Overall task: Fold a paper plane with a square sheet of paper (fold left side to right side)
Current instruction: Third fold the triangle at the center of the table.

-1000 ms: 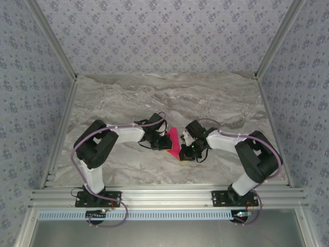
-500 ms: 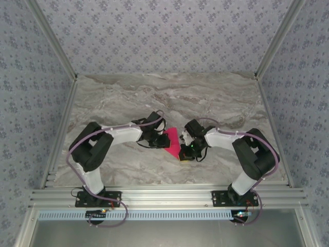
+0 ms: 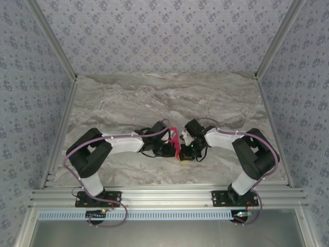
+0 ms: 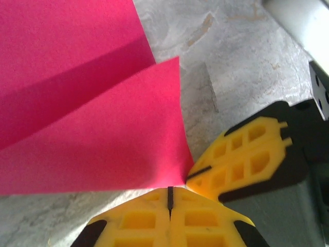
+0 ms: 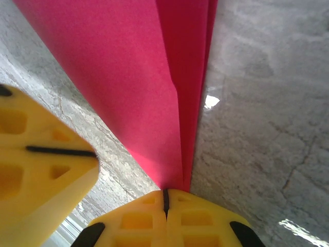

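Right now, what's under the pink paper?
Around the pink paper the marble table shows bare. The patch directly beneath its folds is covered, so nothing there can be confirmed.

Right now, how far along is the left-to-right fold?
Done: the pink paper already carries a crease, and its layers taper to a narrow end in the right wrist view. In hand: the left gripper and right gripper are both shut on the paper, side by side, and one flap looks raised off the table. Left: laying that flap flat and pressing the crease.
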Robot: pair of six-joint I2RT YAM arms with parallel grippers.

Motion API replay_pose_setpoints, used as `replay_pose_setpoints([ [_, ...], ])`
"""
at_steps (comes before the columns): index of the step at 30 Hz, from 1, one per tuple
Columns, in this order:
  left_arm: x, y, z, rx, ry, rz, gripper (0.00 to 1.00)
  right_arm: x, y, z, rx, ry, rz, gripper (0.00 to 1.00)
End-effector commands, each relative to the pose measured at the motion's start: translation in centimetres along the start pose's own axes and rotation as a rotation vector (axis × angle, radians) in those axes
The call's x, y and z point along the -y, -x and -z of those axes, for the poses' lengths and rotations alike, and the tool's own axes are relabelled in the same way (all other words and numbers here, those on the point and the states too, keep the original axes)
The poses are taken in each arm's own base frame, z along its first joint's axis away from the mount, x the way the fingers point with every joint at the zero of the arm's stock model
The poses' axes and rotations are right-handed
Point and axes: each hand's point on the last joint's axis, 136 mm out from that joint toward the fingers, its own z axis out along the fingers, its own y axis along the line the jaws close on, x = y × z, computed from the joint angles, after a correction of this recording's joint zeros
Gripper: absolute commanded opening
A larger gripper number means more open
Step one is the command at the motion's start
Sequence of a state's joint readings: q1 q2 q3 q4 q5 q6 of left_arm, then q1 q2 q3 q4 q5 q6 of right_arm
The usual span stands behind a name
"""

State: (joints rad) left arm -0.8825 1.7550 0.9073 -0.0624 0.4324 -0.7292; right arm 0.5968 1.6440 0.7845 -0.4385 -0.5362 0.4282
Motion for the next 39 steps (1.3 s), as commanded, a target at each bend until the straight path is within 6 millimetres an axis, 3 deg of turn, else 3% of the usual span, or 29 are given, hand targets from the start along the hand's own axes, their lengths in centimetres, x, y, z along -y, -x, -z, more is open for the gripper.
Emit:
replay_pose_setpoints([
  [1,0.3,0.3,-0.8,0.008,-0.031,0.006,0.02,5.2,-2.7,-1.1,-0.089,-0.204,-0.077,0.0],
  [8,-0.6,-0.1,-1.8,-0.008,-0.014,0.024,0.01,5.3,-2.8,-1.1,-0.091,-0.208,-0.078,0.0],
  [18,-4.6,-0.5,-2.5,-0.007,0.13,0.066,0.01,6.2,-3.3,-0.8,-0.111,-0.261,-0.079,0.0],
  [39,-13.0,3.0,3.0,0.108,0.296,0.131,0.02,6.3,-3.7,-0.8,-0.12,-0.251,-0.083,0.0],
])
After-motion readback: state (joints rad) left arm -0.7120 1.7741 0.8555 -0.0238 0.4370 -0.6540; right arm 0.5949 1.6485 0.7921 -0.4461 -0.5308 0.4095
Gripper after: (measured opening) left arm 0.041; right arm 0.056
